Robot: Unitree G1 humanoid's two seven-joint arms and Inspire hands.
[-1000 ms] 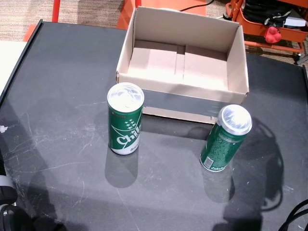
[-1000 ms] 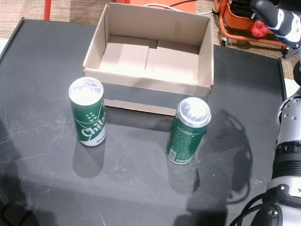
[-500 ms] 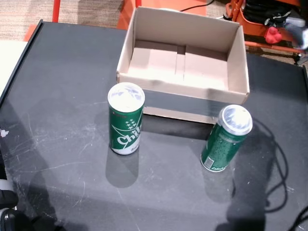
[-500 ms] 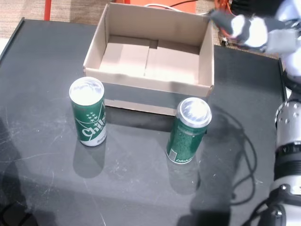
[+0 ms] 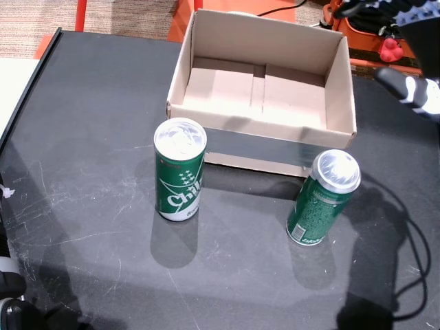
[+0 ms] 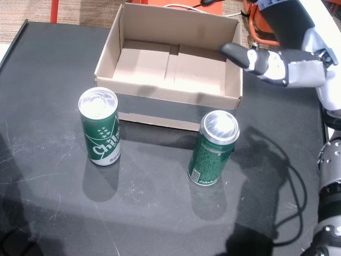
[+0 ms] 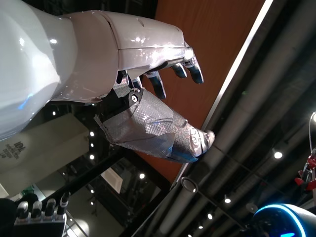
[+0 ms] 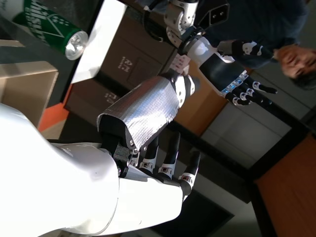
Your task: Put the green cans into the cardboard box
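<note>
Two green cans stand upright on the black table in both head views. The one with white lettering (image 5: 179,170) (image 6: 99,127) is in front of the open cardboard box's (image 5: 261,130) (image 6: 165,96) left part; the plain can (image 5: 323,198) (image 6: 212,148) is off its right front corner. The box holds nothing. My right hand (image 6: 277,61) (image 5: 412,89) hovers open above the box's right wall, behind the plain can, touching nothing. The right wrist view shows that hand (image 8: 148,143) with spread fingers and the lettered can (image 8: 42,15). My left hand (image 7: 153,98) is open, raised against a ceiling.
An orange cart (image 5: 385,34) with a red object (image 5: 390,49) stands on the floor behind the table's far right corner. The table's left edge (image 5: 27,82) runs diagonally. A person and another robot hand (image 8: 237,54) show in the right wrist view.
My right hand has come in from the upper right and moved down and left over the box's right wall. Both cans and the box have stayed put.
</note>
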